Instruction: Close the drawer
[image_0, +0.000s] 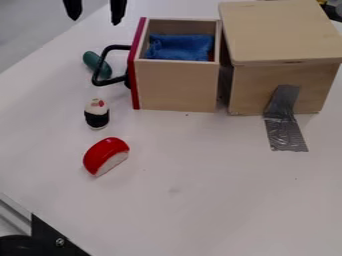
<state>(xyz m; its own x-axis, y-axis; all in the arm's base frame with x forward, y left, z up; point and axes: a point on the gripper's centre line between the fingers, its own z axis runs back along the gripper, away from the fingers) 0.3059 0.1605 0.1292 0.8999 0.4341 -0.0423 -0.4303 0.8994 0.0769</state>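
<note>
The tool (95, 18) hangs at the top edge of the camera view, its two fingers wide apart with nothing between them. The drawer (177, 86) sits on the surface (180, 200), pulled well out to the left of its wooden box (280, 35), with blue cloth (179, 47) inside. From the tool, the drawer lies down and to the right, and its line of travel runs left to right across the view, so the push should go rightwards. That makes the red front (135, 70) the face to press, and the tool, beyond and left of it, probably needs lowering on the handle side first. The black handle (95, 71) juts left and could snag a finger; the green toy (91, 59) beside it might get knocked
</note>
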